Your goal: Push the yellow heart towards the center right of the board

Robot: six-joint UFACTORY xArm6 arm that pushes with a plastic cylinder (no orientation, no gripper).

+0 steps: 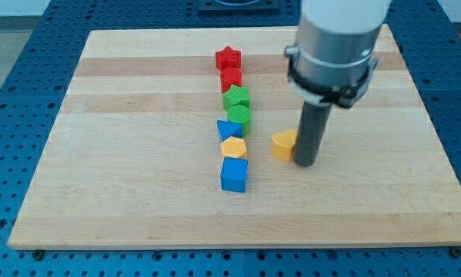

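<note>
The yellow heart (283, 144) lies near the middle of the wooden board (138, 192). My tip (305, 163) is at the lower end of the dark rod, right against the heart's right side, and the rod hides part of the heart's right edge. To the heart's left, a column of blocks runs from the view's top to bottom: a red star (228, 57), a red block (231, 77), a green block (237, 98), a green cylinder-like block (239, 116), a blue triangle-like block (228, 129), a yellow hexagon-like block (234, 148) and a blue cube (234, 175).
The arm's grey body (334, 42) hangs over the board's upper right. A blue perforated table (15, 92) surrounds the board on all sides.
</note>
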